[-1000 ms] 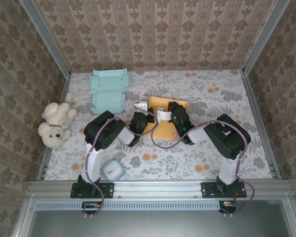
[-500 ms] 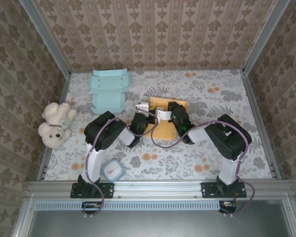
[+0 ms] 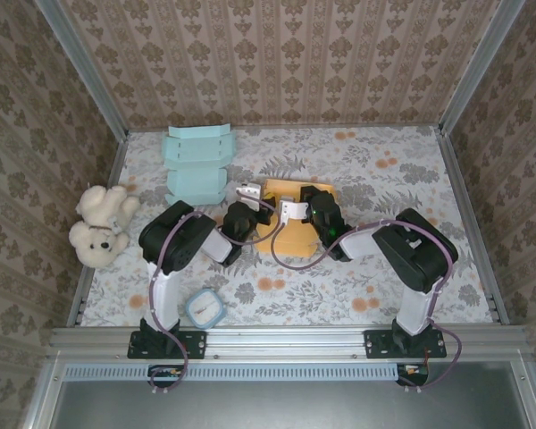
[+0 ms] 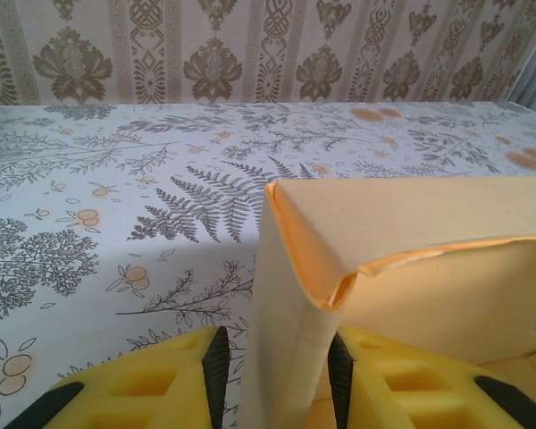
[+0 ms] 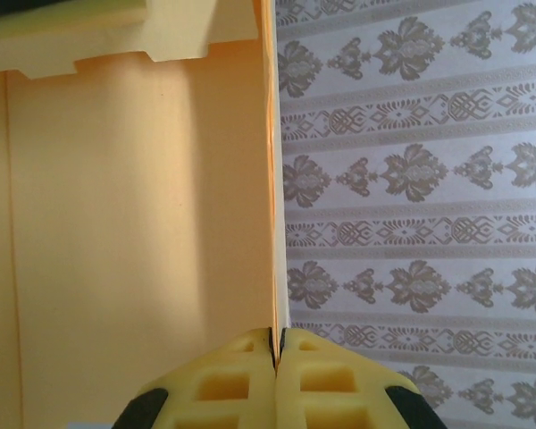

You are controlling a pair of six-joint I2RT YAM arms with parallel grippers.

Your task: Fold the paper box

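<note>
Between the yellow pads (image 4: 116, 393) of the left pincer (image 4: 277, 371), a raised corner wall of the paper box (image 4: 411, 241) is straddled. The jaws are parted to a moderate width. A strip of table (image 4: 116, 179) is seen between the left pad and the wall, so no firm clamp is judged to be applied.

A second ago this pincer was closed by the same corner. It has since been opened, and in the top view the left pincer (image 3: 248, 190) and its arm are seen drawn slightly to the left. The orange box (image 3: 290, 237) is likewise displaced a little leftward. It lies near the middle of the table (image 3: 384, 179), between the two arms.

The right pincer (image 5: 275, 344) is pressed shut on the thin edge of an upright box panel (image 5: 116, 223); in the top view it (image 3: 290, 210) is placed over the box's right side.

The opening is taken as a release, or a re-grip, of the left wall, while the panel is steadied from the right. The box is not yet closed, so folding is judged to be partway done.

Well apart, a pale blue unfolded blank (image 3: 196, 165) lies at far left, and a teddy bear (image 3: 98, 223) at the left edge.
</note>
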